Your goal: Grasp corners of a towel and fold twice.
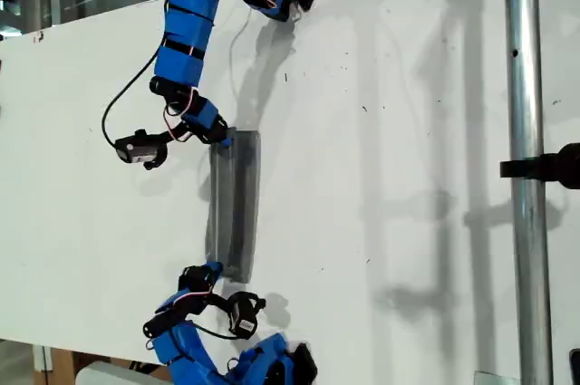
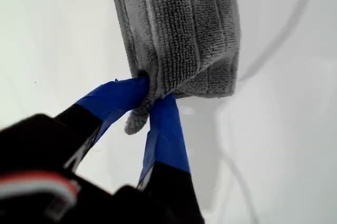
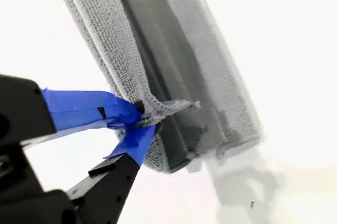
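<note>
The towel lies as a narrow grey folded strip on the white table, running up and down the exterior view. One blue arm's gripper sits at the strip's upper end and another's at its lower end; the wrist views do not show which is which. My first gripper is shut on a corner of the towel, whose tip pokes out between the blue-taped fingers. My second gripper is shut on a bunched corner of the towel.
A vertical metal pole with a black clamp stands at the exterior view's right. The table's edge runs along that view's lower left. A black cable loops beside the upper arm.
</note>
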